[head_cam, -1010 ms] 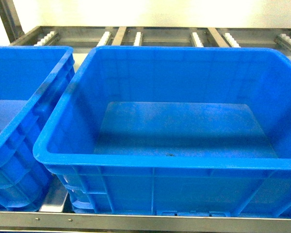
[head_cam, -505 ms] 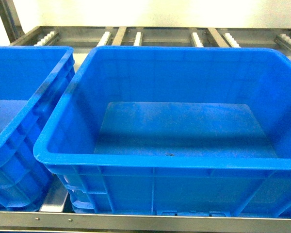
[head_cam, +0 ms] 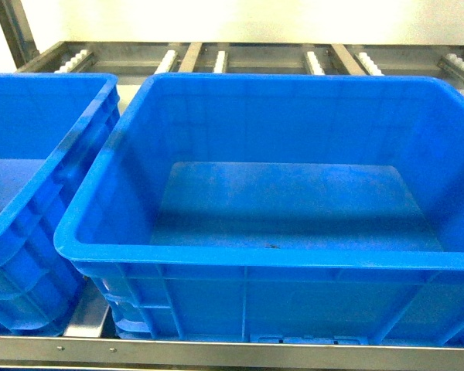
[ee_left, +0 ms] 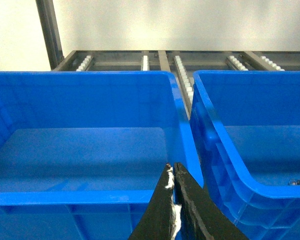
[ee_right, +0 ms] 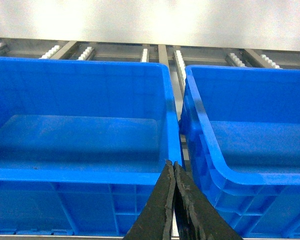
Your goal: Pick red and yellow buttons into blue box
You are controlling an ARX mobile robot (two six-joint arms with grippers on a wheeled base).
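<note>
Head view is showing the blue box (head_cam: 278,255), no writing readable on it. The left gripper (ee_left: 173,186) and right gripper (ee_right: 173,170) are hanging clenched, grasping nothing, each with two blue crates beyond its tips.

blue box (head_cam: 240,259): glossy smooth plastic | rack (head_cam: 216,354): dull grey metal | rollers (ee_left: 182,75): white plastic

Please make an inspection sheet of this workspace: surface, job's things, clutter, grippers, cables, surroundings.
Surface: metal roller rack carrying the crates.
Job's things: blue box centred in the head view, a small dark thing on its floor by the front wall; no red or yellow button seen.
Clutter: neighbouring blue crate on the left, another crate's corner at the right edge.
Grippers: left gripper shut, holding nothing; right gripper shut, holding nothing.
Cables: nothing seen.
Surroundings: pale wall behind the rack.
</note>
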